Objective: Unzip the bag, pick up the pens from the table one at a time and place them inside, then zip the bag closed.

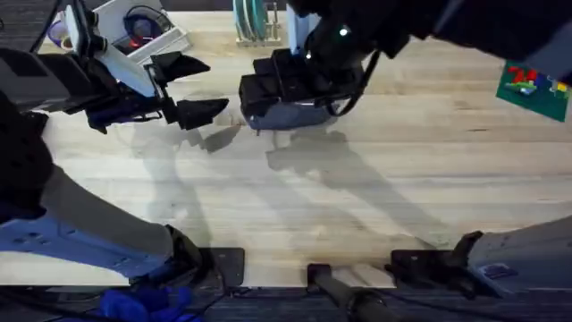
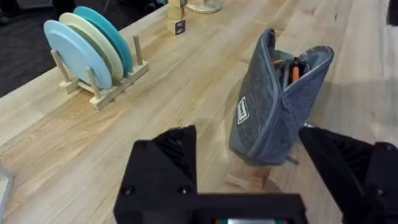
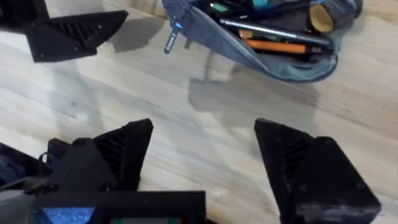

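While both arms reach forward over the table (image 1: pixel 375 188):
Left gripper (image 1: pixel 198 88): wide, empty, beside the bag (image 2: pixel 273 99).
Right gripper (image 3: pixel 205 155): wide, empty, near the bag.
Bag: unzipped, orange pen (image 3: pixel 280 45) inside.

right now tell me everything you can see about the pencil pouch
The pencil pouch is blue-grey quilted fabric with a small white label on its side. It rests on the wooden table, zip open and mouth gaping. Inside lie an orange pen, a silvery pen and other items. A blue zip pull hangs from one end. The left gripper and right gripper are both open and apart from it; nothing touches it but the table.
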Action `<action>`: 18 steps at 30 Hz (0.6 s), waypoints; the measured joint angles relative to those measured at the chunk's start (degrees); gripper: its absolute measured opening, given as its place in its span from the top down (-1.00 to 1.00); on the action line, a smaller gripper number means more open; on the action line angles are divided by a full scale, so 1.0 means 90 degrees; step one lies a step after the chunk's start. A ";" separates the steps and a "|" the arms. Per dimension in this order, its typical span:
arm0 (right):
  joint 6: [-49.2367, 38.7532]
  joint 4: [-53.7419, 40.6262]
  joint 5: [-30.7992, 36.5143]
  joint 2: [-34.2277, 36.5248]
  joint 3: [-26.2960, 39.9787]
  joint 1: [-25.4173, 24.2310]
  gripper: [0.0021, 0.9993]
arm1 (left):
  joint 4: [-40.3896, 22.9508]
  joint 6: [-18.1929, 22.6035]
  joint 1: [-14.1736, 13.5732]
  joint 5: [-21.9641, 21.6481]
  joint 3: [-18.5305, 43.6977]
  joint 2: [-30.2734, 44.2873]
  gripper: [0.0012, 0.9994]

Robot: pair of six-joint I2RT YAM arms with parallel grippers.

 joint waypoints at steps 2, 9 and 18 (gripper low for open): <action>0.0006 0.0102 0.0000 0.0092 0.0000 0.0011 -0.99 | -0.0001 0.0000 0.0000 -0.0002 0.0000 0.0000 -0.99; 0.0031 0.0333 0.0002 0.0208 0.0000 0.0242 -0.99 | 0.0000 0.0001 0.0000 -0.0002 0.0000 0.0000 -0.99; 0.0421 0.0585 0.0002 0.0232 0.0005 0.0363 -0.99 | -0.0001 0.0000 0.0000 -0.0002 0.0000 0.0000 -0.99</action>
